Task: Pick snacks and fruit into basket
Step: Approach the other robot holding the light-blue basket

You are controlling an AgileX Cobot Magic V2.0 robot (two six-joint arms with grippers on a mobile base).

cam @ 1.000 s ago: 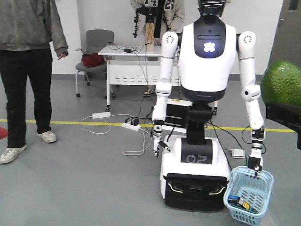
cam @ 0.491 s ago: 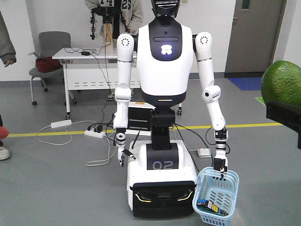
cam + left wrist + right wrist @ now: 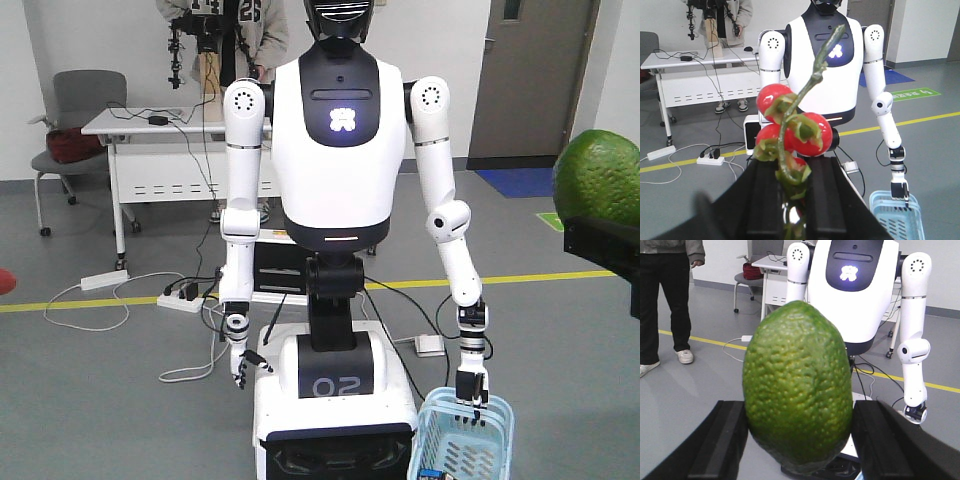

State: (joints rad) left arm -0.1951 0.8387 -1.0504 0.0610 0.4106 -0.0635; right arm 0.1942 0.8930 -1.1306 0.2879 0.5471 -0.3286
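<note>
My right gripper (image 3: 799, 415) is shut on the fruit (image 3: 797, 385), a dark green pebbly oval held upright between the black fingers. The same fruit (image 3: 598, 180) shows at the right edge of the front view. My left gripper (image 3: 796, 172) is shut on the green stem of a vine of red cherry tomatoes (image 3: 800, 132). The pale blue lattice basket (image 3: 465, 440) hangs from the hand (image 3: 470, 385) of a white humanoid robot (image 3: 340, 150) facing me; the basket (image 3: 895, 217) also appears low right in the left wrist view. A snack pack is partly in view in the basket, at the bottom edge of the front view.
The white robot's wheeled base (image 3: 335, 420) stands close in front. Behind it are a white table (image 3: 160, 125), a grey chair (image 3: 75, 100), and cables and power strips (image 3: 180, 295) on the floor by a yellow line. A person (image 3: 670, 300) stands to the left.
In the front view the white robot with the basket has slid left and grown larger, and the basket has sunk to the bottom edge. The fruit stays at the right edge.
</note>
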